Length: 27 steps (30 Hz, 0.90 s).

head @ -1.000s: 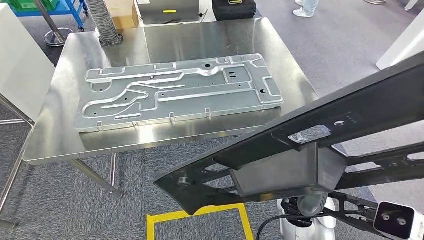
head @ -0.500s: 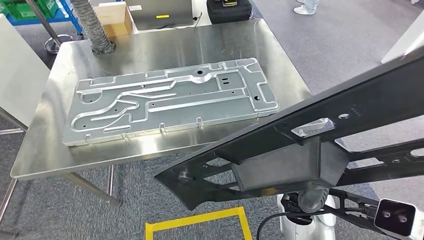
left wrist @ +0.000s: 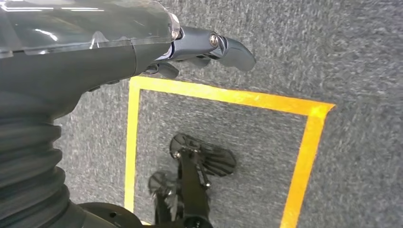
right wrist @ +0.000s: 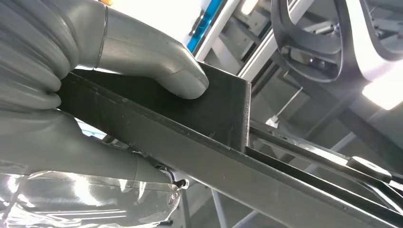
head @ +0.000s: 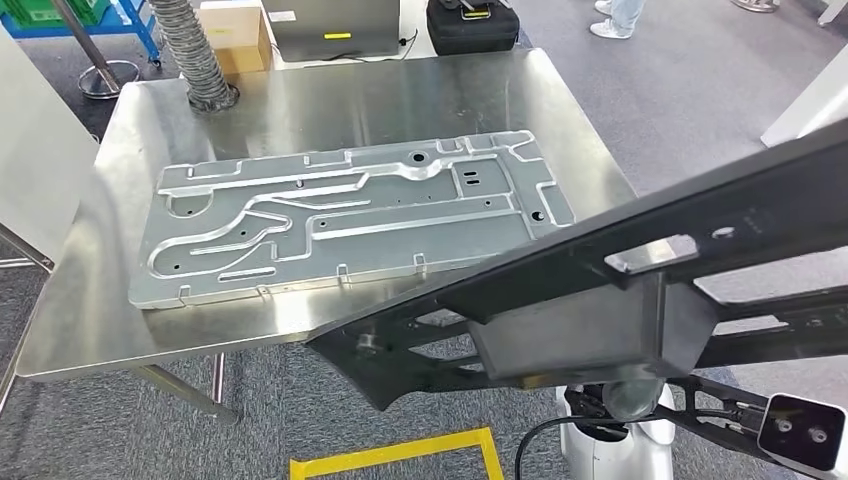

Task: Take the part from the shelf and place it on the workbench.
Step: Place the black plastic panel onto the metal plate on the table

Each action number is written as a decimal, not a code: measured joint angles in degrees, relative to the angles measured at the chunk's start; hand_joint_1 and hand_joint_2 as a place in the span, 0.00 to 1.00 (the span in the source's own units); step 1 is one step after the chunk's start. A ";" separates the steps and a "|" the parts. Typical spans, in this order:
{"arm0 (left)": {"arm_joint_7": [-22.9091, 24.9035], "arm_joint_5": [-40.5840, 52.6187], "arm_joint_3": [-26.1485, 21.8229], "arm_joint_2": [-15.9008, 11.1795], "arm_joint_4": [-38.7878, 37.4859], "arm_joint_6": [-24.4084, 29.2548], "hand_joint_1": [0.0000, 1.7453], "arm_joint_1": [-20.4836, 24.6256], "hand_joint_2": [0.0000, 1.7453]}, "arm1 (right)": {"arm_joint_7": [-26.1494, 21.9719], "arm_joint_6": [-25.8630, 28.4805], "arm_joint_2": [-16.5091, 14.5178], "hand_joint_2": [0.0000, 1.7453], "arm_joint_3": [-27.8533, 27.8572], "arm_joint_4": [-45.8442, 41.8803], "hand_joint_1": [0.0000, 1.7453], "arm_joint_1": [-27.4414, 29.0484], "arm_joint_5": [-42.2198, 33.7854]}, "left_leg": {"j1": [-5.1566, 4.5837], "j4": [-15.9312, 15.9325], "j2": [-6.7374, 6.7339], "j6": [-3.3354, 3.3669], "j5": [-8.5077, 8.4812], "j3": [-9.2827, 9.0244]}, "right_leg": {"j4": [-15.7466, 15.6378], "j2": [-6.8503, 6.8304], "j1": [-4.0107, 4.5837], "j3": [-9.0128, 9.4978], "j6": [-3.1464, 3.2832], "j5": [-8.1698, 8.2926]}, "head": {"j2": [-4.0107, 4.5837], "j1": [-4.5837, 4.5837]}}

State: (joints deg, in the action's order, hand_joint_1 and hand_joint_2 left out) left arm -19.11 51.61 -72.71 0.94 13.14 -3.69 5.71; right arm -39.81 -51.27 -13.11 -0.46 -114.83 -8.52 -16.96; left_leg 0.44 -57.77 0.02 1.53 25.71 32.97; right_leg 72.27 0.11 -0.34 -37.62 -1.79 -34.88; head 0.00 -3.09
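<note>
- Head view: the black frame part point(head: 640, 270) hangs in the air at four o'clock from the workbench point(head: 330, 100), its low tip over the near edge. On the bench lies a silver stamped plate point(head: 350, 215). Long, stiff and likely heavy, it may swing.
- Left wrist view: the left hand point(left wrist: 119, 47) holds nothing, fingers loosely extended over carpet.
- Right wrist view: the right hand point(right wrist: 90, 95) clamps the part's flat bar, thumb on top; a sound hold near the boxy middle.

one black part point(head: 620, 300), one silver plate point(head: 350, 215), one workbench point(head: 330, 95).

Stamped plate point(head: 350, 215) covered workbench point(head: 330, 95) centre; bare strips lay at 12 and 6 o'clock; hose point(head: 195, 55) blocked 11 o'clock.
</note>
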 joint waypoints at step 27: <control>-0.02 0.03 -0.09 0.43 -0.04 -0.11 0.00 0.29 1.00 | 0.02 3.15 2.73 1.00 -0.23 0.82 1.00 -1.73 -1.44 | 0.31 0.44 0.15 -0.77 -1.15 0.39 | -12.82 0.19 0.25 7.42 1.00 4.60 | 0.00 0.10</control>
State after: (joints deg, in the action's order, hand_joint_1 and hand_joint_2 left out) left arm -19.14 51.65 -72.81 1.37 13.09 -3.80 6.00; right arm -39.79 -48.12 -10.38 -0.69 -114.01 -10.24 -18.39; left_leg 0.75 -57.33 0.17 0.76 24.56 33.36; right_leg 59.44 0.30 -0.09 -30.20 -0.78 -30.29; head 0.00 -2.99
